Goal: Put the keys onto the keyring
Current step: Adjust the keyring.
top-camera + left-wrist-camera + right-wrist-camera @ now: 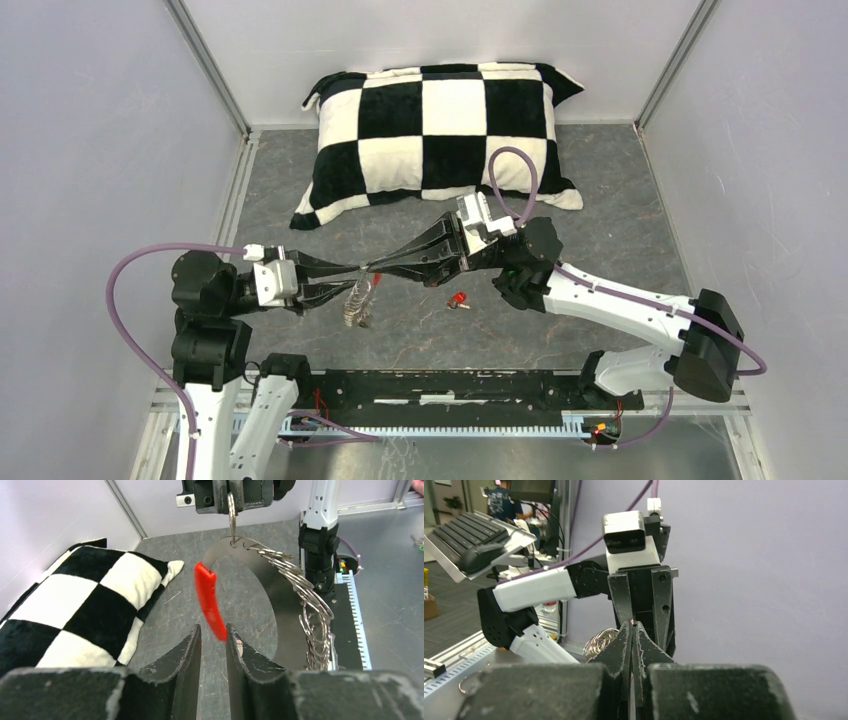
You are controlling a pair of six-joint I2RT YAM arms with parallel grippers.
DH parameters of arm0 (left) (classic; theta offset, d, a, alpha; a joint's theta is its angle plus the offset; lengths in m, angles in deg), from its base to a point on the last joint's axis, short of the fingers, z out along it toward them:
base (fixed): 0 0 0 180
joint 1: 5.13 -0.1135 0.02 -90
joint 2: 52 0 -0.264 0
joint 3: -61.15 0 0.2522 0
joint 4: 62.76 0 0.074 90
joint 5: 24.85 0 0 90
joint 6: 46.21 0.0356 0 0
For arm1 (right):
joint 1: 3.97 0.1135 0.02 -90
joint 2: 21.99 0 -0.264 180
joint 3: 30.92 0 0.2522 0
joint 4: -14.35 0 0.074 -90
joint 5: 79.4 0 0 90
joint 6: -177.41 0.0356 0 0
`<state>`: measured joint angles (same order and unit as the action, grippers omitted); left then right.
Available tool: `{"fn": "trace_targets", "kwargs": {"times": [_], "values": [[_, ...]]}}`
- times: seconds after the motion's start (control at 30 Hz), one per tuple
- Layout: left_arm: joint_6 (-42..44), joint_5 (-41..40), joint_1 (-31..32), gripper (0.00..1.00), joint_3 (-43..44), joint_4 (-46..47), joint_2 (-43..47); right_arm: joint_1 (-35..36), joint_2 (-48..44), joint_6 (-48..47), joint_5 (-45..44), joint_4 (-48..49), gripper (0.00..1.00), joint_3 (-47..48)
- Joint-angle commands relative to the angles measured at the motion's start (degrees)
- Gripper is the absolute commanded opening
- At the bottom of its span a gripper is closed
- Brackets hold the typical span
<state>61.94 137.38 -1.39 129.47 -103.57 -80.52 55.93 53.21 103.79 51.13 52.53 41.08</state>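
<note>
left gripper (213, 630) nearest the lens, jaws narrowly spread. risk: the keyring (310, 600) has its red section (207, 597) only brushing one fingertip (234, 641), not clearly pinched; a swing could slide it off the small metal ring (232, 524), which the right gripper (232, 507) pinches tight. keyring hangs between both grippers, above the table (600, 220). red key (458, 301) lies near the right gripper, untouched.

Right pincer (631, 626) shut; left pincer (213, 629) seemingly ajar.

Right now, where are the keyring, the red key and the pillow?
keyring (209, 600): left wrist view, on its red section.
red key (459, 301): top view, on its red head.
pillow (452, 105): top view, on a white square.
</note>
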Motion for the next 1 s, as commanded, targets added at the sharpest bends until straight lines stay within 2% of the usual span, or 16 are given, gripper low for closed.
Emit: {"fn": "trace_targets", "kwargs": {"times": [0.0,0.33,0.97], "values": [[-11.07,3.26,0.05,0.3,2.33,8.14,-0.65,-0.04,1.32,6.15,1.01,12.54,0.0,-0.16],[-11.78,7.04,0.16,0.3,5.79,9.25,-1.1,0.05,3.51,7.46,0.13,15.28,0.0,-0.79],[-12.0,4.34,0.25,0.36,4.22,10.92,-1.46,0.99,7.13,11.08,2.01,18.92,0.01,-0.06]]}}
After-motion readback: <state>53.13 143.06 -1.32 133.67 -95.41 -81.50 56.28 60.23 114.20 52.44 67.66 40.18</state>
